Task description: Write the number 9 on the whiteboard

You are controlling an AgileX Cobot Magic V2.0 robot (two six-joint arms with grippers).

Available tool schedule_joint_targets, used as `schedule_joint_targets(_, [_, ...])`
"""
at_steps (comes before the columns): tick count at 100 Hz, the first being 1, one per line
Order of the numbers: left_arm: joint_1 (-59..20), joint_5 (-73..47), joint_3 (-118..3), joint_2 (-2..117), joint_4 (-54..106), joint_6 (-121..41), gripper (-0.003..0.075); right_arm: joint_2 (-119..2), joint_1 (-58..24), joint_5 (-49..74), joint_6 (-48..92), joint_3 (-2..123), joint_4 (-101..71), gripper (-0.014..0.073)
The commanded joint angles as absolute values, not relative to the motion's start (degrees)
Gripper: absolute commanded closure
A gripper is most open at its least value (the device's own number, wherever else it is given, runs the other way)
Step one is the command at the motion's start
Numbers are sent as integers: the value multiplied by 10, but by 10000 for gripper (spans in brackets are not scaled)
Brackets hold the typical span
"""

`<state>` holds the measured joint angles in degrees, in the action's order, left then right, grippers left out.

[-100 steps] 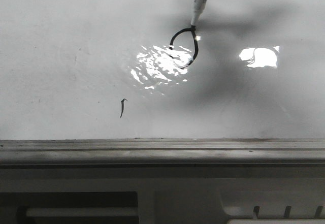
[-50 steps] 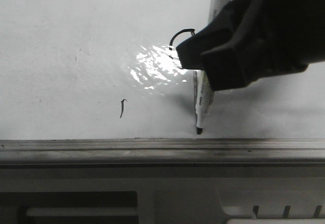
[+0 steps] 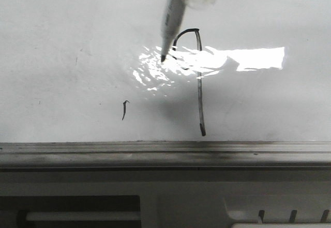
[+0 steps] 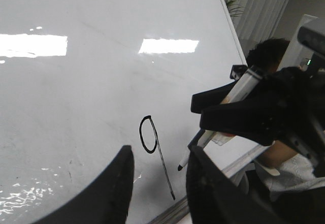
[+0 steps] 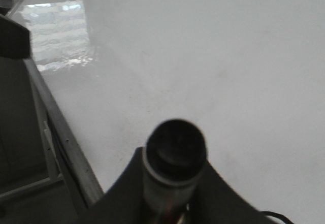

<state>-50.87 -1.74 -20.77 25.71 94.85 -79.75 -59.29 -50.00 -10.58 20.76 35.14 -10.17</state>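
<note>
The number 9 stands in thin black marker on the whiteboard, a small loop over a long stem that ends just above the grey rail. My right gripper is shut on a white marker. The marker's black tip sits just left of the loop; whether it touches the board I cannot tell. In the right wrist view the marker's dark butt end fills the gap between the fingers. My left gripper hangs open over the number 9 with nothing in it.
A tiny hooked black tick marks the board to the lower left of the figure. Bright glare lies across the loop. Beyond the board's edge in the left wrist view are curtains.
A second ago the marker tip stood at the loop's top. It then ran down to the rail, drawing the stem. Now the marker has lifted back up, left of the loop.
</note>
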Motion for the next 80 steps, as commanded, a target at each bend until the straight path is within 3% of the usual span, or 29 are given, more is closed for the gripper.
schedule_joint_targets(1, [-510,-66,-225,289,929,-800,499,-581,-515,-88,213,388,-93,671])
schedule_joint_targets(22, [-510,-160,-228,407,905,-808,498,-581,-543,-43,213,391,-93,671])
schedule_joint_targets(40, [-510,-272,-244,495,909,-984,497,-581,-569,-43,213,391,-93,671])
schedule_joint_targets(80, [-510,-275,-322,584,937,-1035,455,-581,-576,-43,213,391,-92,671])
